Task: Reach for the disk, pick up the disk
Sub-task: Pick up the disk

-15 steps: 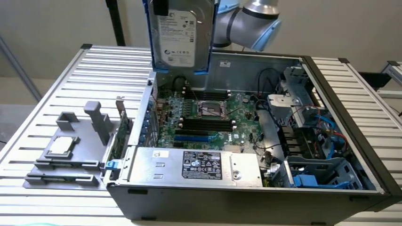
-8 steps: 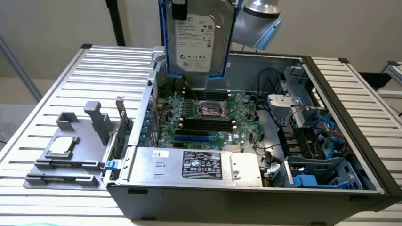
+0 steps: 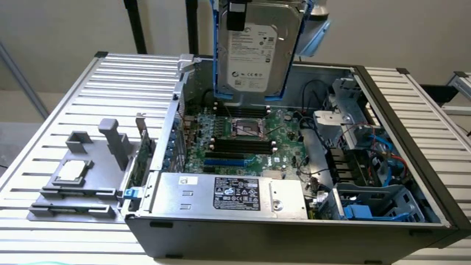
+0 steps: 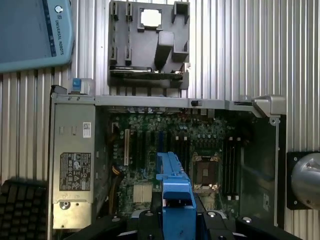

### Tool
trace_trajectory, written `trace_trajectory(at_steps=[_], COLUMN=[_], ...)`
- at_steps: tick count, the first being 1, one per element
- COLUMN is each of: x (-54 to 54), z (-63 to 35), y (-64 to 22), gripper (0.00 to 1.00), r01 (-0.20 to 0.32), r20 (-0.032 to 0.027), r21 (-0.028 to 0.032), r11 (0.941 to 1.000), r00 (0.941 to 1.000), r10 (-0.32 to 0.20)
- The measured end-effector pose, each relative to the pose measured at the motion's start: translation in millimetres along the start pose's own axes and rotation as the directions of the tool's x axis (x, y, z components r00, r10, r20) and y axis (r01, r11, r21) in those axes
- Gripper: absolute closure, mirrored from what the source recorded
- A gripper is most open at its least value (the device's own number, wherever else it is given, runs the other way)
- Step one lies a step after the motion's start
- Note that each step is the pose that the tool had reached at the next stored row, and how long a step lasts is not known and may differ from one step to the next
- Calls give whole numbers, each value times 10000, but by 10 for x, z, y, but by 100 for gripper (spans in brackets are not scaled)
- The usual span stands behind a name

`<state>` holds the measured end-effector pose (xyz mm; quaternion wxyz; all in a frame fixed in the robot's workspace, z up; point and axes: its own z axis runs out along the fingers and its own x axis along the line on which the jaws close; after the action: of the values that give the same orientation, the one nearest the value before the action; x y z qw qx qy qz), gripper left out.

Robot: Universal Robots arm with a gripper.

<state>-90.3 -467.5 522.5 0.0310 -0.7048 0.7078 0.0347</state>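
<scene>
In the exterior view, the disk (image 3: 257,49) hung upright high above the open case (image 3: 294,165), a flat silver-grey slab with a white printed label facing the camera and a bright blue plastic bracket along its edges. A black finger (image 3: 236,15) of my claw lay against its upper face, and the disk was clear of everything below, so I was pinching it. Under it sat the green board (image 3: 243,141) with its square metal socket and dark slots. Nearer the camera lay the grey metal box (image 3: 220,194) with its black-and-white sticker. On the exterior view's left, a grey plastic holder (image 3: 85,176) rested on the ribbed metal table (image 3: 52,132), with a small square silver chip (image 3: 71,171) on it. In the wrist view, my claw (image 4: 176,220) gripped the disk (image 4: 175,195) edge-on, its notched blue bracket standing between my black jaws. Beyond it lay the board (image 4: 165,150), the box (image 4: 74,170) and the holder (image 4: 147,47) with its chip (image 4: 150,18).
</scene>
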Motion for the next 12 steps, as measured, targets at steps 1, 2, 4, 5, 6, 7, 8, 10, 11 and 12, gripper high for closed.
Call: trace_trajectory(at_steps=[1, 2, 4, 5, 6, 7, 8, 10, 11, 12], x=[22, 44, 88, 110, 132, 154, 176, 221, 243, 264], z=[-2, -5, -11, -13, -16, -18, -21, -26, -28, -31], y=[-38, -76, -153, -190, -230, -267, -305, -382, -419, -455], gripper=[67, 67, 67, 67, 67, 67, 67, 67, 67, 67], r01=[1, 1, 0, 0, 1, 0, 1, 0, 1, 1], r20=[0, 0, -1, -1, 0, 0, 0, -1, 0, -1], r21=[1, 0, 0, 0, 0, 0, 0, 0, 0, 0], r11=[10000, 10000, 10000, 10000, 10000, 10000, 10000, 10000, 10000, 10000], r00=[10000, 10000, 10000, 10000, 10000, 10000, 10000, 10000, 10000, 10000], r10=[-1, -1, 0, 0, -1, 0, -1, 0, -1, -1])
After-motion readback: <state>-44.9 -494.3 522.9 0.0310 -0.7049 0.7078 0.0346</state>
